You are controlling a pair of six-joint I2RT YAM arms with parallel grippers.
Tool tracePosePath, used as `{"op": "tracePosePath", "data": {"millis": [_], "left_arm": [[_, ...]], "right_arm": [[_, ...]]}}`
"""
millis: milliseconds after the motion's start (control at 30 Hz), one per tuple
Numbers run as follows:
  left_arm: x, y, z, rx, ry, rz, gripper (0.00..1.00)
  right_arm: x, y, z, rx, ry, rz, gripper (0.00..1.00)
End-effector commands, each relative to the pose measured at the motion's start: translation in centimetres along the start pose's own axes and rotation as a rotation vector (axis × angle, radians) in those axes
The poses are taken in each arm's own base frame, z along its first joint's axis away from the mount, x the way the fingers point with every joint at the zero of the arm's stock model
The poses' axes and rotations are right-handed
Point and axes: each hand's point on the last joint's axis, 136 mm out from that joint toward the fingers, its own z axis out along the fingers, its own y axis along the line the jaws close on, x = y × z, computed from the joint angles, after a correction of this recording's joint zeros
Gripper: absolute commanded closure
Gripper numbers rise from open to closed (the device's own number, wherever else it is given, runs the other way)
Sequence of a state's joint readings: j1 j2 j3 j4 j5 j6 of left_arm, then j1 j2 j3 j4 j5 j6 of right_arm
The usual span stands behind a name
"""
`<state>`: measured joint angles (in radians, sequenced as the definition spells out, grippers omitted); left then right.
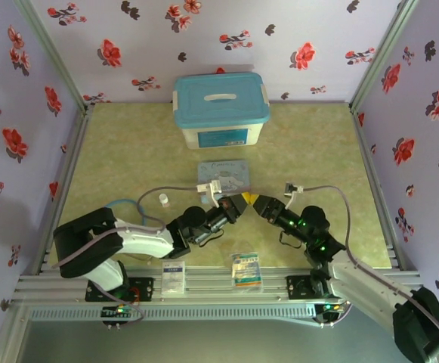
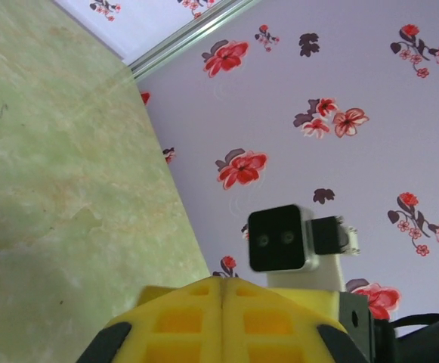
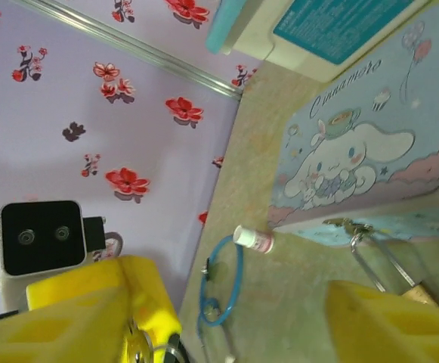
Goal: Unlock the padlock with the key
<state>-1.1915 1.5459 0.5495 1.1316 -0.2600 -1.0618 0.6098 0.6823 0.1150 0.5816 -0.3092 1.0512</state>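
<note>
Starting with the bulk: green table (image 1: 317, 151), blue-lidded storage box (image 1: 221, 110) at the far side, cartoon tin (image 1: 224, 175) just in front of it. Nearer, left gripper (image 1: 233, 206) and right gripper (image 1: 258, 204) almost tip to tip by the tin's near edge. Left gripper pressed together in its own wrist view, yellow fingers (image 2: 181, 321) meeting on a seam; whether pinching anything, impossible to tell from there. Right gripper spread wide, fingers (image 3: 385, 321) well apart. Small white bottle (image 3: 253, 240) near the tin's corner, close to a blue loop of tubing (image 3: 223, 280). Smaller again, the padlock (image 3: 418, 293): brass body just beside the tin's near wall and partly behind a finger of the right gripper, thin shackle (image 3: 376, 261) reaching toward the tin's clasp — hooked through or only touching, unclear. Smallest, a metal glint (image 3: 134, 342) at the left gripper's tip, perhaps the key, too small to be sure. Probably light, hard and slick to handle, apt to skate or swing on the shackle — best pinched across the flat brass faces, keyhole end left free, never by the thin wire.
</note>
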Motion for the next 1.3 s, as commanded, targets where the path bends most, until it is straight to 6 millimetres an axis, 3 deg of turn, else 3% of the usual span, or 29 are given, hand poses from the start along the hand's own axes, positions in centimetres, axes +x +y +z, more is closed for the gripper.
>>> {"op": "tracePosePath", "data": {"millis": [0, 233, 433, 700, 1000, 1100, 1267], "left_arm": [[-1.1, 0.0, -0.7, -0.011, -0.012, 0.042, 1.00], [-3.0, -2.2, -1.1, 0.057, -0.060, -0.032, 1.00], [-4.4, -4.0, -1.5, 0.099, -0.098, -0.034, 1.00], [-4.5, -3.9, -1.6, 0.117, -0.114, -0.060, 1.00], [-4.6, -3.5, -1.3, 0.136, -0.136, -0.099, 1.00], [-4.6, -3.2, -1.5, 0.130, -0.140, -0.104, 1.00], [-4.6, -2.5, -1.6, 0.112, -0.147, -0.115, 1.00]], "right_arm": [[0.2, 2.6, -0.5, -0.111, 0.037, -0.065, 0.16], [-0.4, 7.3, -0.3, -0.357, 0.047, -0.008, 0.13], [-1.1, 9.8, 0.0, -0.482, 0.031, 0.011, 0.22], [-0.5, 10.3, 0.4, -0.490, 0.048, -0.001, 0.46], [-0.5, 9.7, 0.7, -0.464, 0.035, -0.002, 0.63], [-0.5, 9.5, 0.6, -0.458, 0.025, -0.003, 0.76], [-0.6, 9.3, 0.7, -0.453, 0.021, 0.000, 0.77]]}}
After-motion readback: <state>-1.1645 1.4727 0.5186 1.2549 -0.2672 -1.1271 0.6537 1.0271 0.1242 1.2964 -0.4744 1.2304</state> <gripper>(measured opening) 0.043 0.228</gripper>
